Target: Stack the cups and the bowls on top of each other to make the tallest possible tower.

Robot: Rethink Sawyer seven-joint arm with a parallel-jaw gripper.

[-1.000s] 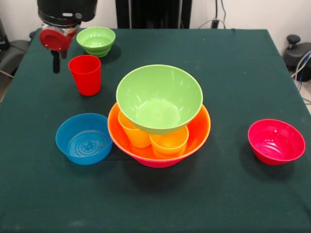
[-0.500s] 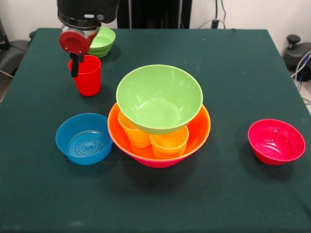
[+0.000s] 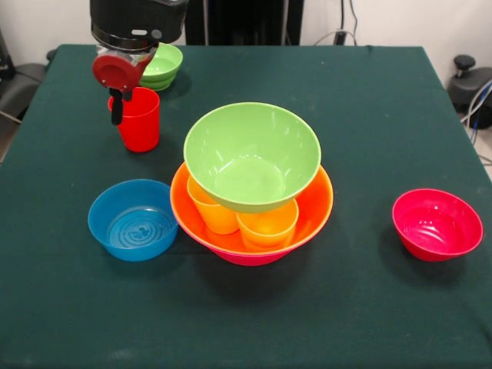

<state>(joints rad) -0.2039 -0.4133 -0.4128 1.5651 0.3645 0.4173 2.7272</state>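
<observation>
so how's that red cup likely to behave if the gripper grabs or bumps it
The red cup looks like thin glossy plastic, so probably light and a bit slippery. It stands upright, taller than wide and narrower at its base, so a sideways nudge from the gripper could tip it.

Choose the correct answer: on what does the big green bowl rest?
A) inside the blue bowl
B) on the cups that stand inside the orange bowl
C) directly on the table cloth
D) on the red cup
B: the big green bowl sits on the rims of the cups that stand inside the orange bowl, clear of the table.
</observation>
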